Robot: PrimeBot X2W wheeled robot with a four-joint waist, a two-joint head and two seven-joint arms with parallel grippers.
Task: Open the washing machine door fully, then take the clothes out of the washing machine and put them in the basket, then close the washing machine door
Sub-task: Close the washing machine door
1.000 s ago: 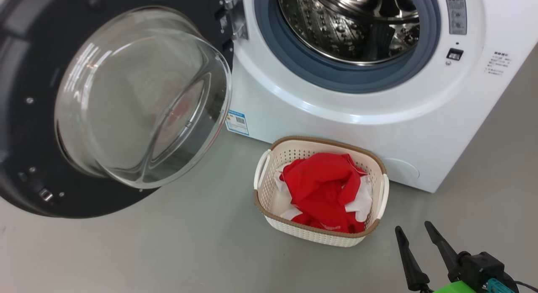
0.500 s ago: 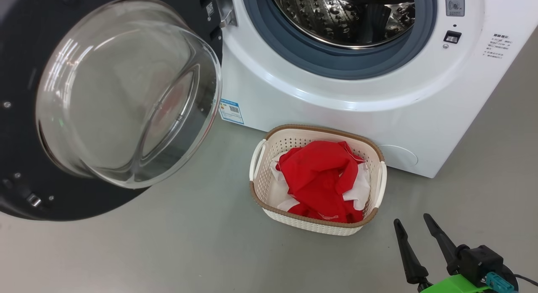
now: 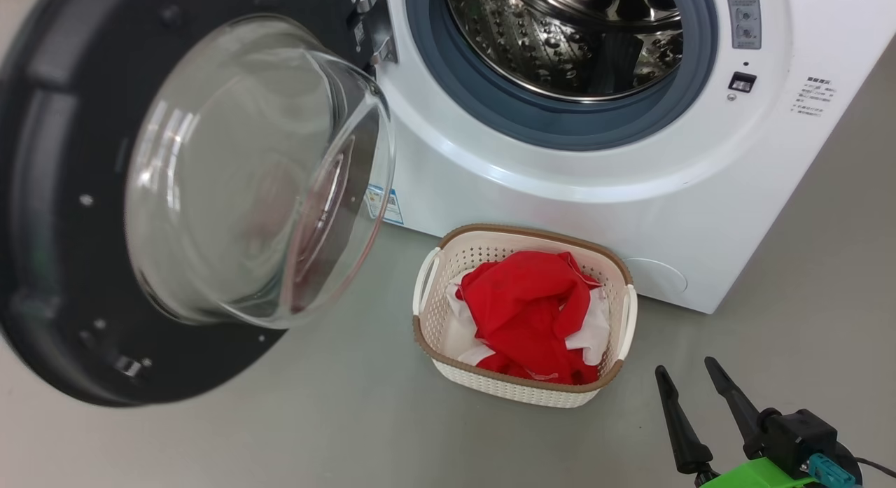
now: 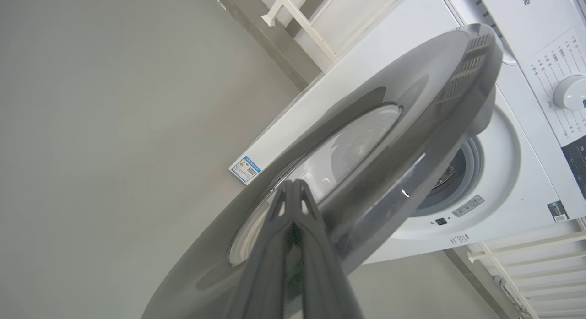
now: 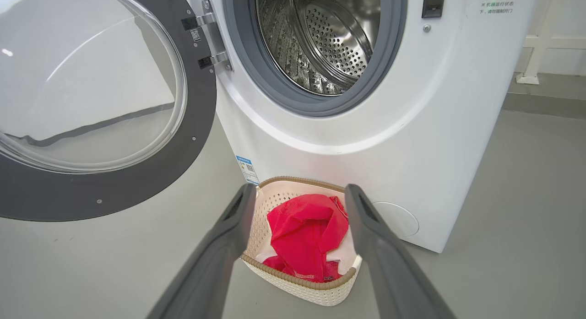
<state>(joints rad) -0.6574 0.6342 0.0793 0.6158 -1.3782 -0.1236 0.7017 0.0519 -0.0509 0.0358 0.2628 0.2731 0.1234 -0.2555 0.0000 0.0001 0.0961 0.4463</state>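
The left pincer [image 4: 293, 191] is shut on nothing, tips at the glossy outer face of the washing machine door [image 3: 259, 173]; the right pincer [image 3: 686, 367] is held wide and empty near the basket [image 3: 518, 230], where the clothes [image 3: 521, 313] are piled. The door is judged rigid and slick, best pushed at its rim. On the washing machine [image 3: 560, 215] "ense" can be read.

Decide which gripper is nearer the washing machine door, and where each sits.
Left. The left gripper, jaws shut, is right at the outer face of the washing machine door. The right gripper, jaws open, hangs over the floor, past the basket from the door.
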